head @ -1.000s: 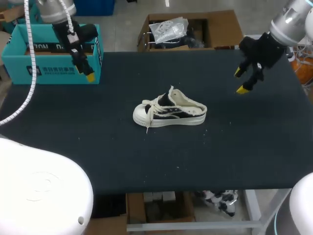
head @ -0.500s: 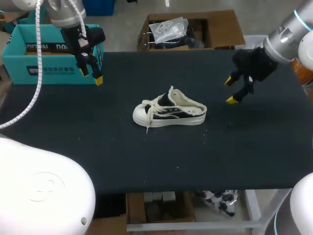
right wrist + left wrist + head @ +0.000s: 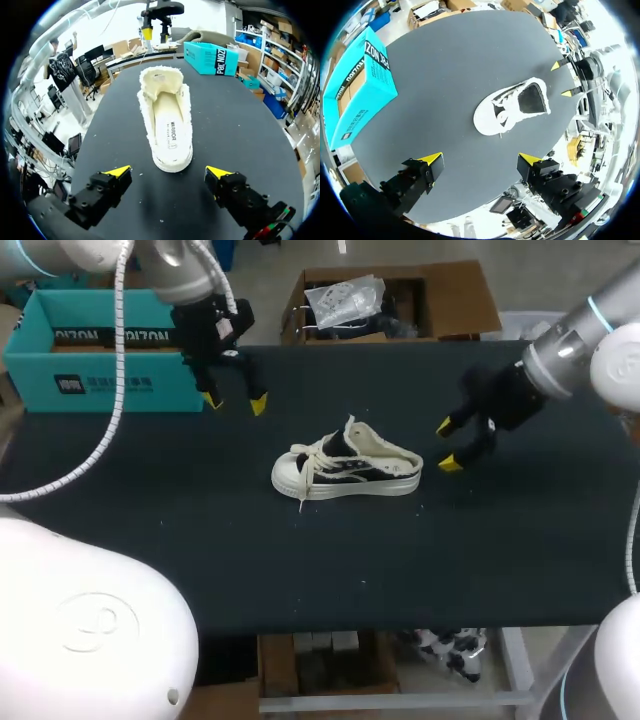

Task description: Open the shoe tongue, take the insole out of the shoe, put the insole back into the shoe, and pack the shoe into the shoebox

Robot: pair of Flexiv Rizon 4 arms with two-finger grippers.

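A white and black shoe [image 3: 346, 467] lies on its sole in the middle of the black table, toe to the left, laces loose. Its cream insole [image 3: 168, 126] shows inside the low heel opening. My left gripper [image 3: 233, 401] hangs open above the table, up and left of the shoe, near the teal shoebox [image 3: 100, 350]. My right gripper [image 3: 446, 444] is open just right of the heel, apart from it. In the right wrist view the shoe [image 3: 165, 119] lies straight ahead of the open gripper [image 3: 169, 173], heel nearest. The left wrist view has the shoe [image 3: 512, 105] well ahead of its open gripper [image 3: 481, 159].
The teal shoebox [image 3: 358, 86] stands open at the table's back left corner. A wide stretch of bare black table [image 3: 330, 560] lies in front of the shoe, up to the near edge.
My left gripper has moved right and slightly forward, away from the shoebox toward the shoe. My right gripper has come down and left, close to the heel. The shoe has not moved.
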